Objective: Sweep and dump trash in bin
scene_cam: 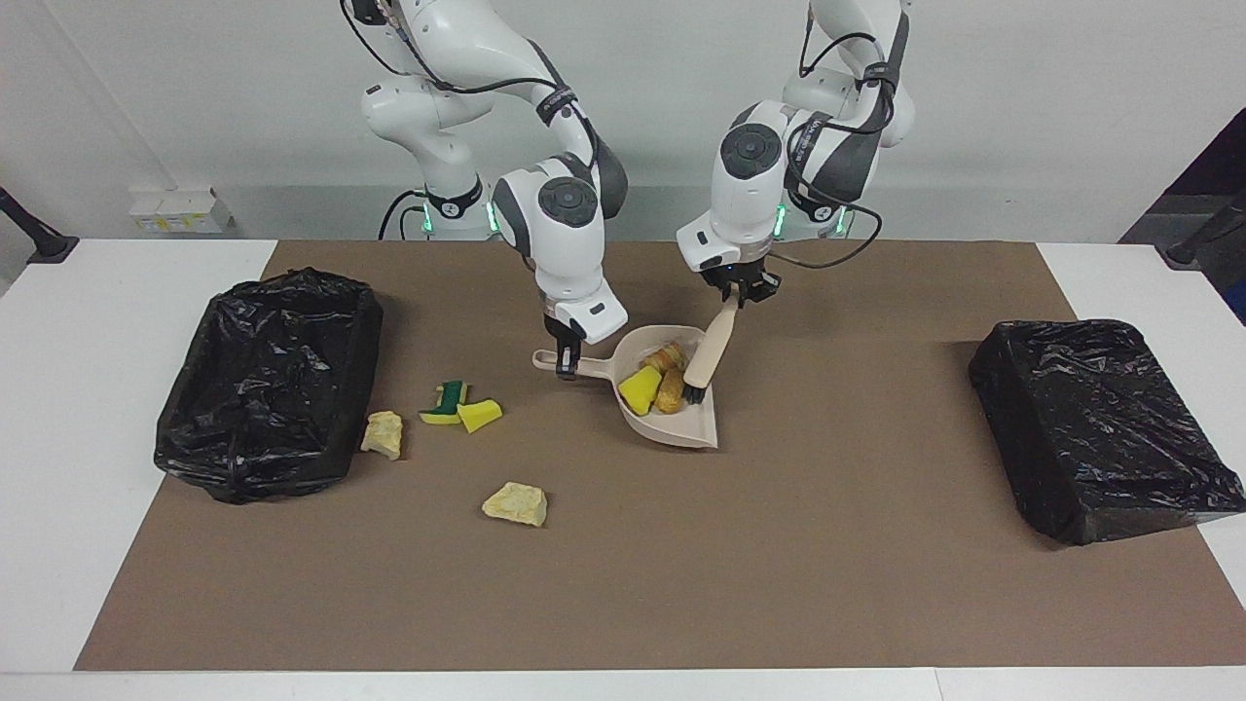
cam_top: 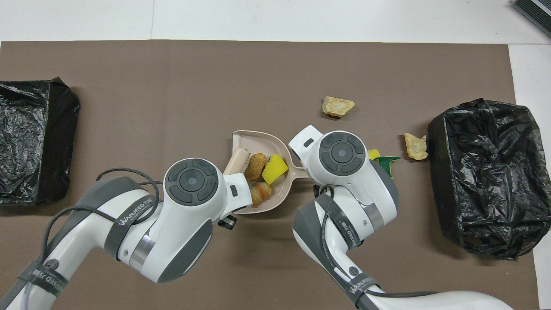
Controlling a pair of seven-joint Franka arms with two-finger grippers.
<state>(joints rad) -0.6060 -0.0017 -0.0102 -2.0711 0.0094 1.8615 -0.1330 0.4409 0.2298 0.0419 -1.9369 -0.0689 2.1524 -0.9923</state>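
Observation:
My right gripper (scene_cam: 565,358) is shut on the handle of the beige dustpan (scene_cam: 681,428), which sits mid-table. In the dustpan (cam_top: 252,140) lie three pieces of trash: a yellow sponge chunk (scene_cam: 640,389) and two orange-brown bread pieces (scene_cam: 670,391). My left gripper (scene_cam: 737,297) is shut on the beige brush (scene_cam: 711,346), whose dark bristles rest in the pan beside the trash. On the mat lie a green-and-yellow sponge (scene_cam: 450,397), a yellow chunk (scene_cam: 479,414) and two pale lumps (scene_cam: 383,433) (scene_cam: 515,503). The black-lined bin (scene_cam: 273,380) stands at the right arm's end.
A second black-bagged box (scene_cam: 1100,428) stands at the left arm's end of the table. One pale lump (cam_top: 416,146) lies right beside the bin (cam_top: 486,181). The brown mat (scene_cam: 779,565) covers most of the table.

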